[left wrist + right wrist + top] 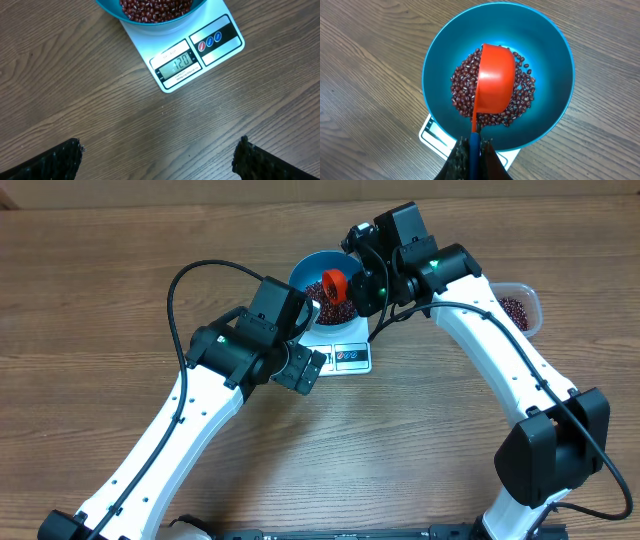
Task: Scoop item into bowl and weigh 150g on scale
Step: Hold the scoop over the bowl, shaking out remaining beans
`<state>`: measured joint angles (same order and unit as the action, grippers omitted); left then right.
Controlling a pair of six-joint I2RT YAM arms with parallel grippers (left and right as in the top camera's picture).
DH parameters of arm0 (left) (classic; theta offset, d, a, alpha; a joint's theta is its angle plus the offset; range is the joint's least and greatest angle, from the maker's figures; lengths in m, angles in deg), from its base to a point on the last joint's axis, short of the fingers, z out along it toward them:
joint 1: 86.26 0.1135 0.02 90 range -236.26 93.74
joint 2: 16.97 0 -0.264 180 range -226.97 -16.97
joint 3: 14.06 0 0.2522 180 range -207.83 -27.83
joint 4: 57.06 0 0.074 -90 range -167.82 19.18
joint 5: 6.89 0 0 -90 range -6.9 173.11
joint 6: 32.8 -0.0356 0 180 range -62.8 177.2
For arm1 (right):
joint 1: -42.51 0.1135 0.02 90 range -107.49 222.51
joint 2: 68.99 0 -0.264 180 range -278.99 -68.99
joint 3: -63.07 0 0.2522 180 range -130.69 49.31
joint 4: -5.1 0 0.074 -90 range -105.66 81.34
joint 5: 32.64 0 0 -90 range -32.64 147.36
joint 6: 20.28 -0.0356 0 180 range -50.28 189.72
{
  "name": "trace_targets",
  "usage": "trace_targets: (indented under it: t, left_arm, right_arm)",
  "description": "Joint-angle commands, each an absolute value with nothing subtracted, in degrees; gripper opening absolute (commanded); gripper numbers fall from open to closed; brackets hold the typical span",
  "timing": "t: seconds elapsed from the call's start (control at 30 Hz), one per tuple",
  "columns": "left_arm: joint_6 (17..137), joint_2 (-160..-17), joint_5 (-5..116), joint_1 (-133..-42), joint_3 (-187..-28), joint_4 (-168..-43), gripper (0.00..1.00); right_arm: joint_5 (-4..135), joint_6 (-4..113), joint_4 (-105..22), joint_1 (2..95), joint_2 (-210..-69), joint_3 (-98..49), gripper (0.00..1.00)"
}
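The left gripper (160,145) is seen nearest, with its two fingers spread wide and nothing between them; it hovers over the bare wooden table (75,85), just at the near side of the scale (220,50).

A little farther, the display (176,64) of the white scale can be read as 120. It is judged that the target of 150 is not reached yet and that a smaller part is missing.

The blue bowl (550,75) is placed on the far part of the scale, and a heap of red-brown beans (462,92) lies at its bottom.

Above this heap an orange scoop (495,80) is held by its handle in the clenched right gripper (475,150). Its rounded back is turned to one side, so the mouth appears to be directed sideways.

Farther to the right, well apart from the scale, a clear tub (535,300) with more beans is seen.

For the step in hand, the scoop should be kept over the middle of the bowl and not pressed on the rim, because the reading would be falsified. The next portion should be taken only partly full and poured slowly, while the display is watched.
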<state>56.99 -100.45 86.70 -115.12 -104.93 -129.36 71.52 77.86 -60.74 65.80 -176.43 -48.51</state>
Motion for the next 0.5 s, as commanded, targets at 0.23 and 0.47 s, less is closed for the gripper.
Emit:
trace_targets:
  t: [0.23,0.47]
  left_arm:
    - [56.1,-99.8,86.0,-115.1,-104.7,-129.3,1.00]
    - [56.1,-99.8,86.0,-115.1,-104.7,-129.3,1.00]
  right_arm:
    - [68.8,79.1,-61.6,66.7,-176.4,-50.2,0.04]
    - [67.3,77.0,-61.0,66.5,-176.4,-50.2,0.04]
